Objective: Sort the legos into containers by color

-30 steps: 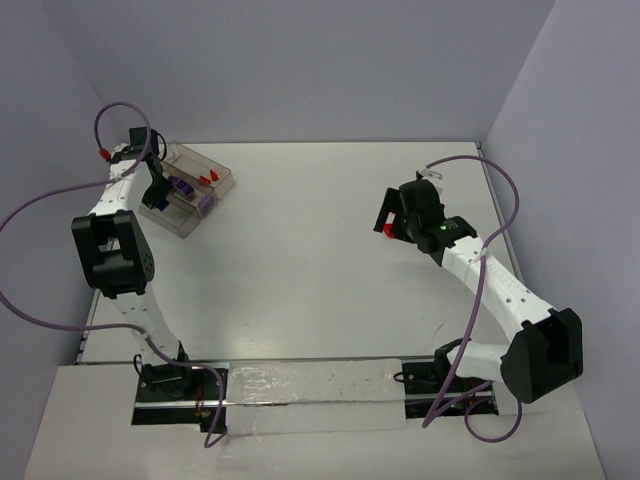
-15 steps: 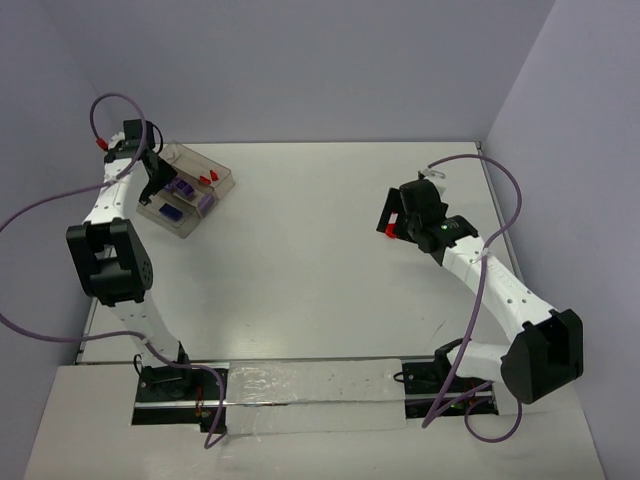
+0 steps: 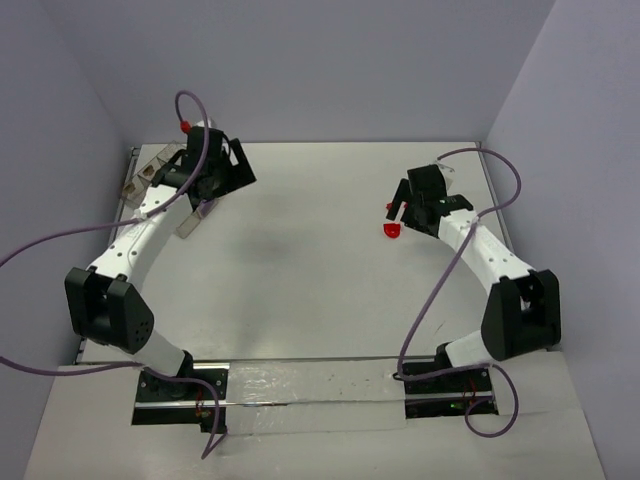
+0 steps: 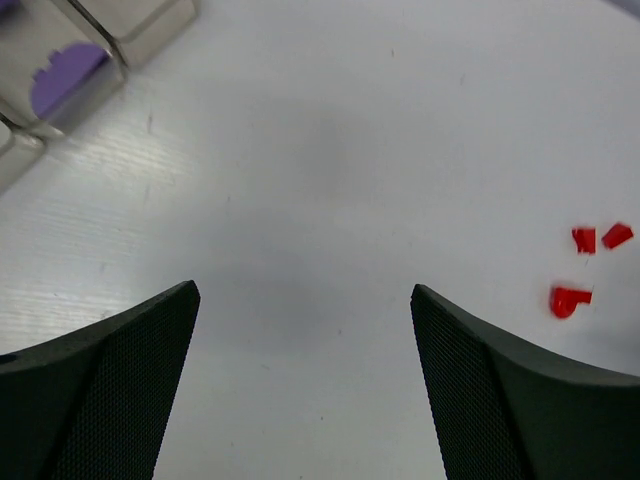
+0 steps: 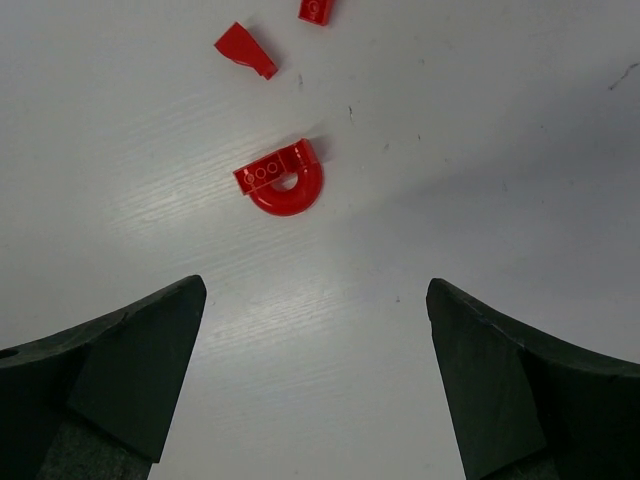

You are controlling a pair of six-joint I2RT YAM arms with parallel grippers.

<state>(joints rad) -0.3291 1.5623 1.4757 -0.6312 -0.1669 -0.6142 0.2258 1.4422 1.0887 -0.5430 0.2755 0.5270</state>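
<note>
A white desk [image 3: 300,270] carries two robot arms. The left gripper [image 4: 303,300] hangs above the desk, released, its jaws spread wide and holding nothing. The clear tray [image 4: 140,25] sits at the far left corner of the desk, partly hidden by the left arm. A purple brick [image 4: 66,74] lies in one of its compartments. The right gripper [image 5: 316,290] is also spread apart and empty. It hangs above three loose red legos on the right side of the desk: a rounded red piece [image 5: 284,180], a red wedge [image 5: 245,50] and a small red brick [image 5: 314,9], none touching.
</note>
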